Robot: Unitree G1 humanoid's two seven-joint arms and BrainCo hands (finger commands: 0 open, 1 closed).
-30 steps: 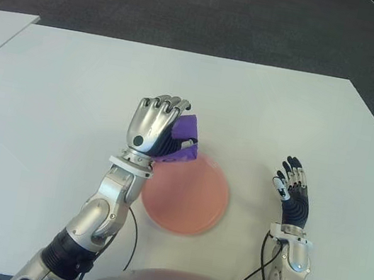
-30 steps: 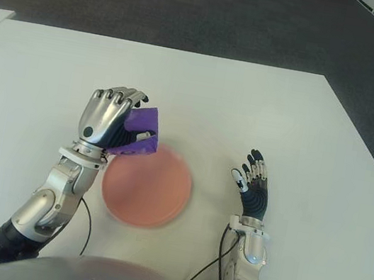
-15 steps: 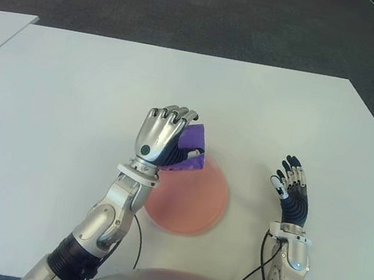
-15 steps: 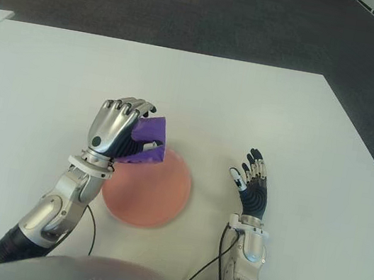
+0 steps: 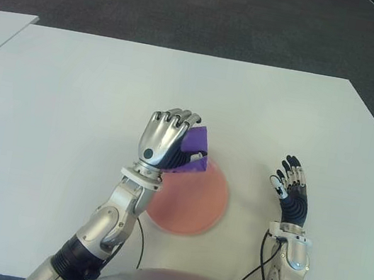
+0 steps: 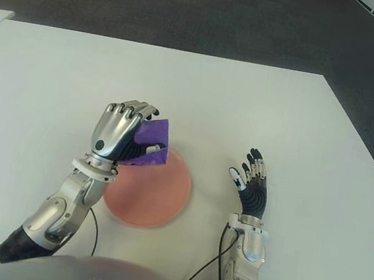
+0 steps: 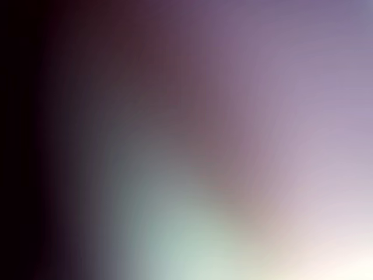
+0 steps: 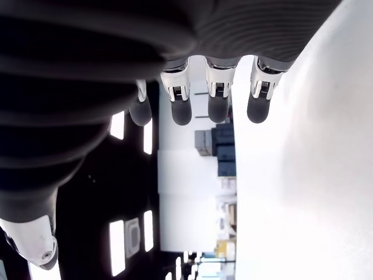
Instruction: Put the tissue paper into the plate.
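Purple is what catches us first in the left eye view: the tissue paper (image 5: 193, 147), a folded purple pack, sits clamped in the curled fingers of the left hand (image 5: 165, 138), which hovers over the far left edge of the pink plate (image 5: 191, 202). We see the knuckles turned up toward the camera and the fingertips hooked over the top of the pack, while its lower corner pokes out toward the plate. The plate lies on the white table (image 5: 70, 106), near the front edge, and we cannot tell whether the pack touches it or hangs just above. To the right of the plate, well apart from it, the right hand (image 5: 292, 192) shows palm up with its fingers stretched out and slightly spread, holding nothing. In the right eye view we find the same layout: the left hand (image 6: 123, 131) gripping the tissue paper (image 6: 153, 137) over the plate's (image 6: 152, 195) far left rim, and the right hand (image 6: 253, 183) lying open beside the plate on its right. A thin dark cable (image 6: 206, 262) runs along the table next to the right forearm. The left wrist view gives us only a smear of purple, grey and pale tones, so we can read nothing of the grasp there. In the right wrist view we see the right hand's fingers (image 8: 182, 105) extended in a row, dark tipped, closing on nothing, with the white table (image 8: 303, 192) beside them.
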